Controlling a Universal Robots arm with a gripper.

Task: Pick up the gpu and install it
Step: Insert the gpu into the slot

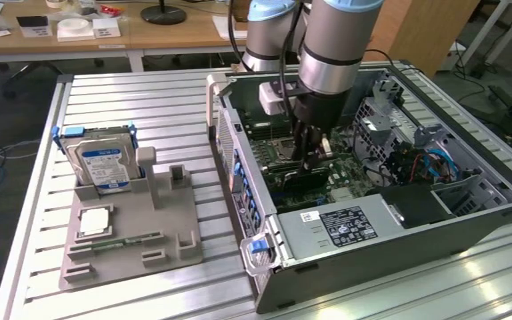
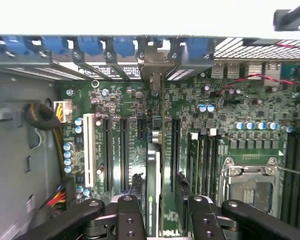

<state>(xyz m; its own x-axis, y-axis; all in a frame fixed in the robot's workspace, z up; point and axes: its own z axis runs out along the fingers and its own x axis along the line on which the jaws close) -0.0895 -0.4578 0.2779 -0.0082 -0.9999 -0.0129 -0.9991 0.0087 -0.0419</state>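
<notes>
Wrist view has the gpu (image 2: 153, 185) standing on edge between the claw (image 2: 159, 220) fingers, which are open around it, its long axis running along the motherboard (image 2: 190, 125) slots toward the case's rear brackets (image 2: 152, 60). From the exterior view it's a dark card (image 1: 305, 179) down inside the open pc case (image 1: 469, 200) on the desk (image 1: 131, 93), lower edge hidden, so can't tell if it's seated.

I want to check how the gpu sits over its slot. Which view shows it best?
The wrist view: the gpu stands edge-on between the gripper fingers, in line with the motherboard slots. In the exterior view the gpu is partly hidden by the arm.
</notes>
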